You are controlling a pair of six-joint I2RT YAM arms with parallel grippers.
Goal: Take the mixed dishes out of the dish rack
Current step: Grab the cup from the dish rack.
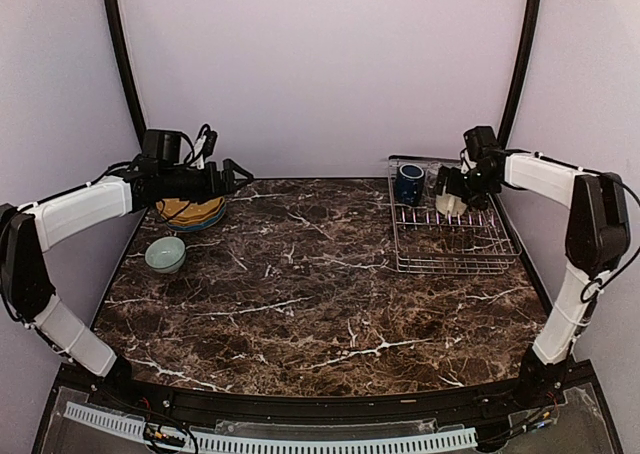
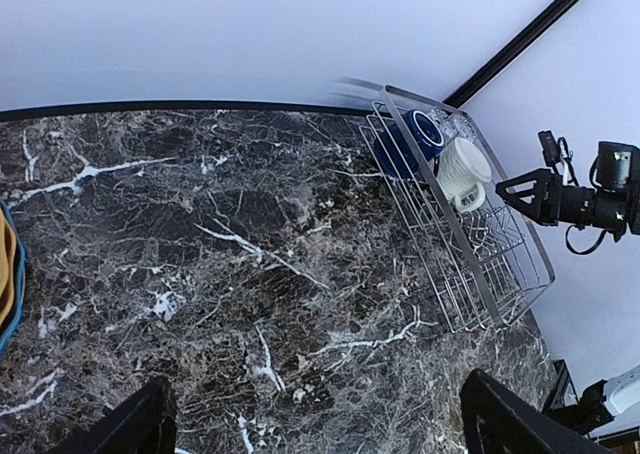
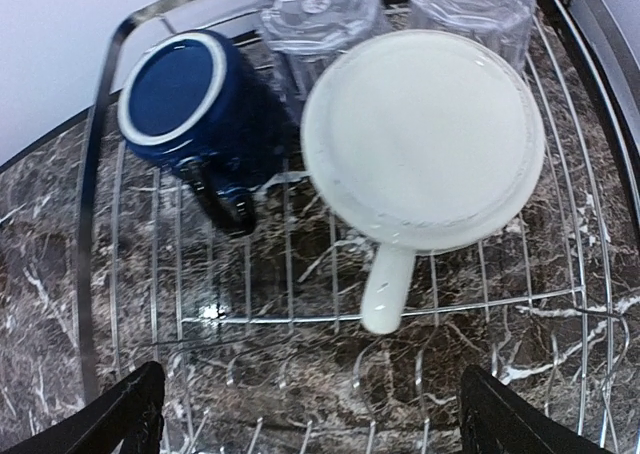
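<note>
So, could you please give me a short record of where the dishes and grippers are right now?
rack: dish rack, far right of the table
in rack: navy mug, cream mug, two clear tumblers
on table: yellow plates far left, pale bowl just nearer
left gripper: open, raised near the yellow plates
right gripper: open, over the cream mug

Dark marble tabletop (image 1: 300,284): wide bare stretch between small pale greenish bowl (image 1: 165,254) near left edge and silver wire dish rack (image 1: 455,242) at far right. Stack of yellow plates (image 1: 190,214) fills far-left corner. Rack's near half is bare wire with low sides. Far end crowded: dark navy mug (image 3: 190,99) close beside cream mug (image 3: 425,139), two clear glass tumblers (image 3: 315,9) packed just behind them.
</note>
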